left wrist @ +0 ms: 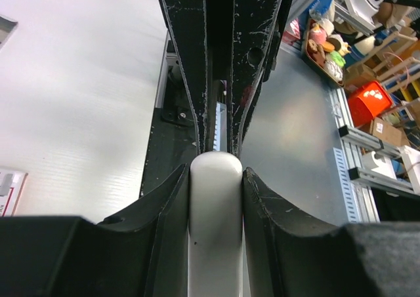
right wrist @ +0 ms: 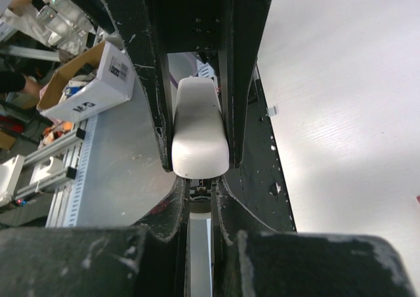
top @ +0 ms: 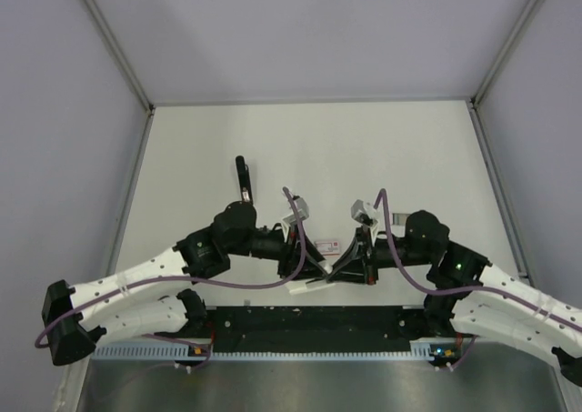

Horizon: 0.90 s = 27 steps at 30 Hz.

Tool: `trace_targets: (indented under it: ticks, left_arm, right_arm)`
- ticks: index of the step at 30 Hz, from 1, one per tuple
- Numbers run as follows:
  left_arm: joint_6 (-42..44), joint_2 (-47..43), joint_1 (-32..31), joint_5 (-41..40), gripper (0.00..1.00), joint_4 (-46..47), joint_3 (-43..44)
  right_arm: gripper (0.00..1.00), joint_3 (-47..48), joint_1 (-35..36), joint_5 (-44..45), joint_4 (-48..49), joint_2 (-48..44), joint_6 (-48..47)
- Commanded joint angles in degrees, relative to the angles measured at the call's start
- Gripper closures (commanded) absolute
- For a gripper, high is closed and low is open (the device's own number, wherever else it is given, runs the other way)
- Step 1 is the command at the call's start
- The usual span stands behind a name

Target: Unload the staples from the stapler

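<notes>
The left gripper [left wrist: 215, 182] clamps the white stapler [left wrist: 215, 238] body in its jaws to steady it. The right gripper [right wrist: 200, 192], at the stapler's opposite end, has its jaws pinched nearly together, probably to draw out an inner part. The staples are not visible and are presumably inside the stapler.

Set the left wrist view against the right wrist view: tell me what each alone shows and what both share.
Left wrist only: an orange container beyond the table. Right wrist only: a cardboard box marked M&G beyond the table. Both: the white stapler clamped in the left gripper, the right gripper facing it.
</notes>
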Motion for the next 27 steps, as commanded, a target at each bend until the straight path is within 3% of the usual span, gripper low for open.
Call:
trace_targets:
  ticks: [1,7,27]
  left_arm:
    - [-0.23,-2.03,0.71,-14.51,1.0,19.15,0.7]
    - [-0.49,-0.98,0.71,-18.64,1.0,21.17,1.22]
    - [0.91,-2.3,1.41,-31.04,1.0,21.97,0.43]
  right_arm:
    - [1.0,-3.74,1.12,-3.02,5.78,-0.1,5.97]
    - [1.0,-6.91,1.38,-2.49,11.85,-0.27,9.41]
    - [1.0,-11.39,2.87,-0.82,18.98,-1.33,13.28]
